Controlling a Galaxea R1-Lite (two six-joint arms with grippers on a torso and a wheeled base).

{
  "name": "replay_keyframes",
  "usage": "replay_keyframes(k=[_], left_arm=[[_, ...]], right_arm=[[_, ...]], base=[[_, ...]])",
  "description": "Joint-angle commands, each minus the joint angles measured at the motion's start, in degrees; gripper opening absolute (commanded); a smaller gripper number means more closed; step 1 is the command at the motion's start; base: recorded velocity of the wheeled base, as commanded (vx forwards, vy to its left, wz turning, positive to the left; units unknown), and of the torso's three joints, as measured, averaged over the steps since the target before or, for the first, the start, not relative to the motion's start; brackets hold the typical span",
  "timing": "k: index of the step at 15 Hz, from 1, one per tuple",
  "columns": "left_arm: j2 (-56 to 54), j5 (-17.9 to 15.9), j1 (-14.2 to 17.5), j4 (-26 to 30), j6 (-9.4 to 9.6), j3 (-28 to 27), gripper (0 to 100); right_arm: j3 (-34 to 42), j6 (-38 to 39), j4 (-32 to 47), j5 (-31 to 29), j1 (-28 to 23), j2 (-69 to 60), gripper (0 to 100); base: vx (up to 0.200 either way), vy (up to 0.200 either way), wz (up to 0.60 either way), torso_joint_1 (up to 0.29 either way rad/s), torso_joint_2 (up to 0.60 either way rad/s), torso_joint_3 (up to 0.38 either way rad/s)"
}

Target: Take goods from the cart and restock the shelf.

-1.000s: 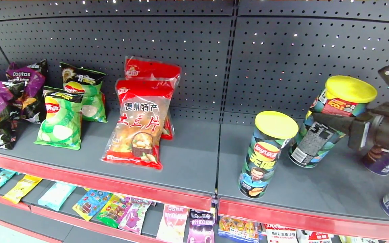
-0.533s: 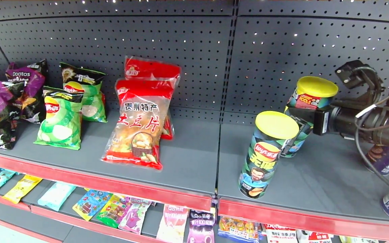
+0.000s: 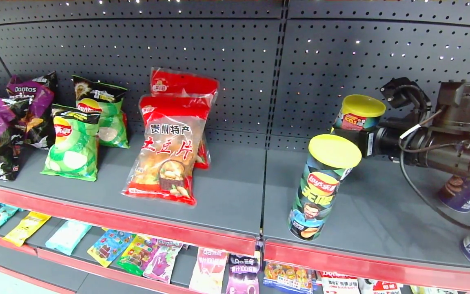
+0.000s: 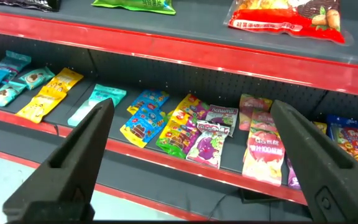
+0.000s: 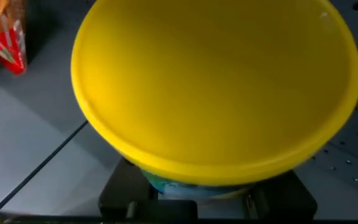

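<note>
Behind front can (image 3: 324, 185) | right gripper (image 3: 347, 132) grips rear can (image 3: 360, 111) | red bags (image 3: 169, 155) well apart

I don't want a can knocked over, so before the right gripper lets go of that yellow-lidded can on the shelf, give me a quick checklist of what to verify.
1. Grip: the right gripper is shut on the held can: ok.
2. Held can upright, lid level: ok.
3. Its base resting on the shelf: cannot tell, because the front can hides it.
4. Gap between the held can and the front can: cannot tell, as they overlap in the head view.
5. Left gripper open, empty and facing the lower shelf, away from the cans: ok.
</note>
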State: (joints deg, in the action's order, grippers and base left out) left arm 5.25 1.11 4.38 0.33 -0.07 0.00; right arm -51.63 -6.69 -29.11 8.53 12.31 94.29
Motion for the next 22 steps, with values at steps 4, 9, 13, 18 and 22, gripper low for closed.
replay_keyframes(k=[4, 9, 13, 18, 22], left_arm=[[0.1, 0.0, 0.0, 0.0, -0.01, 0.0, 100], [0.1, 0.0, 0.0, 0.0, -0.01, 0.0, 100], [0.1, 0.0, 0.0, 0.0, -0.01, 0.0, 100], [0.1, 0.0, 0.0, 0.0, -0.01, 0.0, 100], [0.1, 0.0, 0.0, 0.0, -0.01, 0.0, 100]], right_arm=[[-3.7, 0.0, -1.7, 0.5, 0.2, 5.4, 0], [-4.7, -0.4, -2.4, 4.4, 2.3, 6.7, 0], [-6.1, -1.7, -2.4, 4.3, 4.0, 8.2, 0], [-6.3, -2.2, -2.4, 4.4, 5.4, 8.9, 0], [-6.2, -2.7, -2.4, 4.4, 5.6, 9.1, 0]], base=[[0.0, 0.0, 0.0, 0.0, 0.0, 0.0], [0.0, 0.0, 0.0, 0.0, 0.0, 0.0], [0.0, 0.0, 0.0, 0.0, 0.0, 0.0], [0.0, 0.0, 0.0, 0.0, 0.0, 0.0], [0.0, 0.0, 0.0, 0.0, 0.0, 0.0]])
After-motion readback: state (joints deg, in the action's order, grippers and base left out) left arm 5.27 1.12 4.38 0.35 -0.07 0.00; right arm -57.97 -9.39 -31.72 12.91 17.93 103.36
